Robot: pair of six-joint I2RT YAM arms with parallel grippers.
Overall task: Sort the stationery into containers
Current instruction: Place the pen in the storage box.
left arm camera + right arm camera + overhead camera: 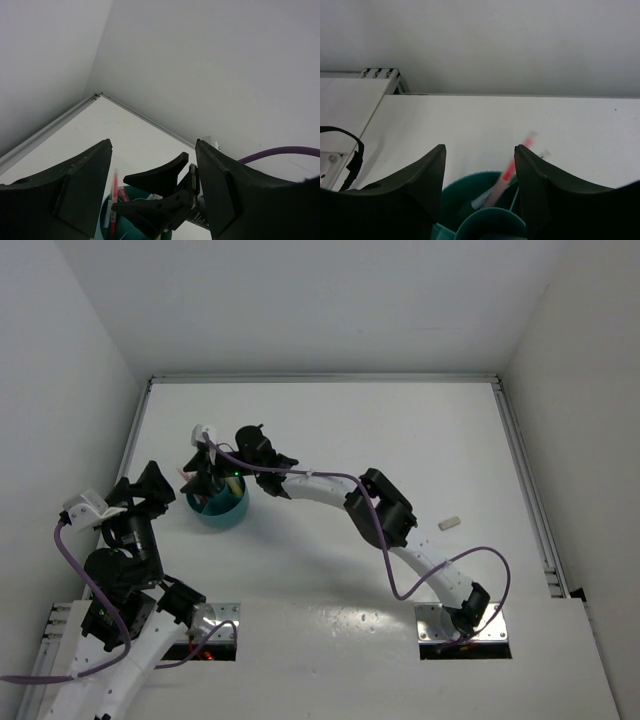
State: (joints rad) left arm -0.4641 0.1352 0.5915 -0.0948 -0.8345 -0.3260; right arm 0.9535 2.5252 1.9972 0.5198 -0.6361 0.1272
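The round teal holder point(218, 508) stands left of the table's middle. My right gripper point(206, 473) hangs right above it, open and empty. In the right wrist view the right gripper point(479, 150) spreads over the holder's rim point(470, 180) and central tube point(490, 222). A thin pink pen point(512, 167), blurred, leans in the far compartment, clear of both fingers, beside a clear pen point(542, 153). My left gripper point(150, 488) is open and empty just left of the holder. In the left wrist view, between the left gripper's point(153, 145) fingers, I see the right gripper's fingers point(160, 177), the holder point(106, 215) and the pink pen point(115, 192).
A small white piece point(450, 523) lies on the table at the right, past the right arm's elbow point(385, 508). A purple cable point(440, 575) loops beside the right arm. Raised metal rails point(525, 480) edge the table at the right, back and left.
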